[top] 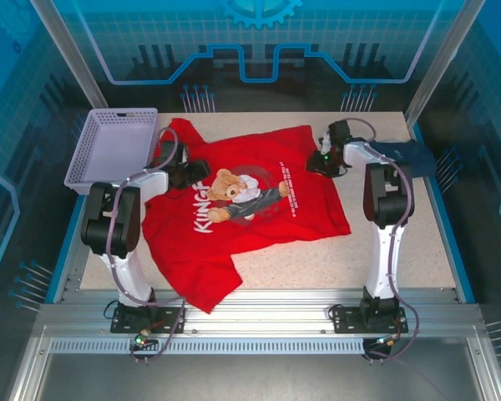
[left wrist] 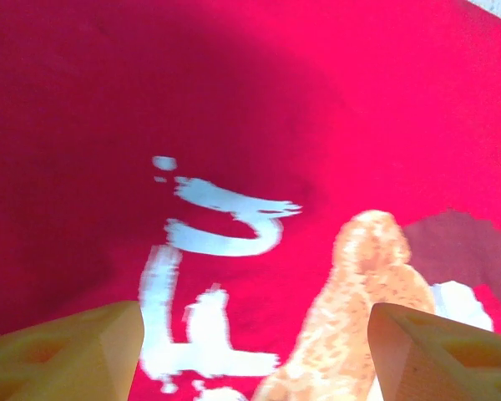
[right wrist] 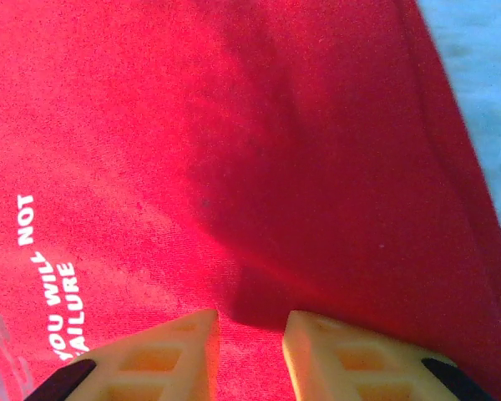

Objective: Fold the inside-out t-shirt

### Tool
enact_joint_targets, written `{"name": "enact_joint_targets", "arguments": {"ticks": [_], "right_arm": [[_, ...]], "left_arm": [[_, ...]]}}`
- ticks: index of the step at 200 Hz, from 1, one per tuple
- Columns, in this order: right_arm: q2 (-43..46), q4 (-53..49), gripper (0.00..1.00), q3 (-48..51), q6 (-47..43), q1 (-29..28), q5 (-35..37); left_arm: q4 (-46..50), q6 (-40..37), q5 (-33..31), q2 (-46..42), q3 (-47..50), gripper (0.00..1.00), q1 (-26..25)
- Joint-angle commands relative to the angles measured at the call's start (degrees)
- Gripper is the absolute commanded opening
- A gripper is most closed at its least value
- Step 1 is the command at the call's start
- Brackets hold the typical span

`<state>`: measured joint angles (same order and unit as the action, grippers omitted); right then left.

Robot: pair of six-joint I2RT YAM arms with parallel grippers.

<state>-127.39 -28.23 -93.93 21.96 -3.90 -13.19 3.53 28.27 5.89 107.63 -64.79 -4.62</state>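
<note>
While the bright red soft cloth t-shirt (top: 313,209) lay print-up across the worktop (top: 384,255), your left gripper (left wrist: 255,334) hovered over it, jaws wide and empty. Your right gripper (right wrist: 250,330) had jaws narrowed against the cloth, grip unclear. You needed matching, even pinches at the edges.

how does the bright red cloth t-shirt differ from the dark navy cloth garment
The bright red cloth t-shirt lies spread wide across the table; the dark navy cloth garment sits compact at the right edge. The t-shirt shows a bear print and white lettering; the navy garment looks plain. Both are cloth on the table.
</note>
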Motion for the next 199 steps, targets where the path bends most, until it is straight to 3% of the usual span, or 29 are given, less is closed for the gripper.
{"name": "enact_joint_targets", "arguments": {"ticks": [1, 66, 95, 126, 158, 177, 199], "right_arm": [[2.11, -3.00, 0.29, 4.58, 3.36, 3.25, 2.97], [3.00, -4.69, 0.28, -0.32, 3.63, 8.51, 2.25], [11.39, -4.78, 0.36, 4.53, 1.06, 7.60, 3.08], [25.12, -2.89, 0.42, 19.87, 0.95, 6.55, 7.44], [35.78, -3.77, 0.43, 33.77, 0.94, 7.34, 12.87], [39.24, -3.81, 0.42, 38.89, 1.44, 7.94, 13.86], [38.98, -4.93, 0.37, 40.49, 0.75, 8.56, 15.47]], "left_arm": [[-0.17, 0.46, 3.46, 5.45, -3.63, 0.72, -0.12], [10.23, -1.06, 6.66, 24.06, -27.97, 0.72, -3.33], [13.28, -2.73, 5.16, 23.60, -33.60, 0.73, -3.20], [9.87, -2.46, 4.96, 14.80, -28.63, 0.76, -3.11], [-1.44, 3.03, 8.28, 1.56, -12.89, 0.77, -3.71], [-11.13, 8.50, 10.58, -4.68, -0.98, 0.78, -4.71], [-15.74, 11.80, 12.47, -8.50, 8.08, 0.77, -5.69]]}}
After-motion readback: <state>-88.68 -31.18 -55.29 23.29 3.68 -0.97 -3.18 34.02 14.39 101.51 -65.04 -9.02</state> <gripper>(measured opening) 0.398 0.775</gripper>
